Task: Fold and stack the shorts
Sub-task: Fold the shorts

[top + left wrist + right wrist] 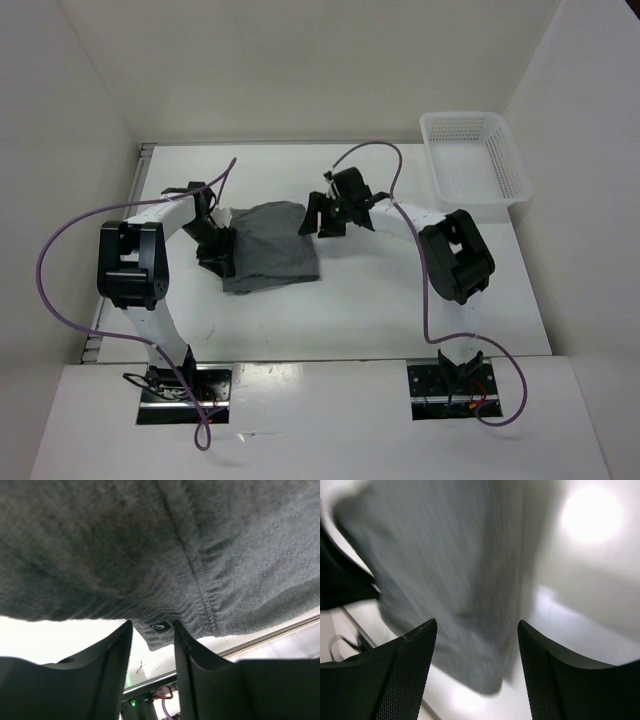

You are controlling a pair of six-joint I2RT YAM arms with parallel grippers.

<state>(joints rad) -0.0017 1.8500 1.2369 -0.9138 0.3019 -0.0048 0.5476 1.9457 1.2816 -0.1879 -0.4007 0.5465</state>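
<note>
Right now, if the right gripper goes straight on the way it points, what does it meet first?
Most likely the shorts: grey fabric lies straight ahead of the right gripper, between its open fingers. The wrist view is blurred, so how near is unclear.

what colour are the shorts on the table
The shorts are plain dark grey, seen best from the top camera.

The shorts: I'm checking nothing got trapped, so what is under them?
Only white table shows around the dark grey shorts; anything beneath the fabric is covered, unseen.
</note>
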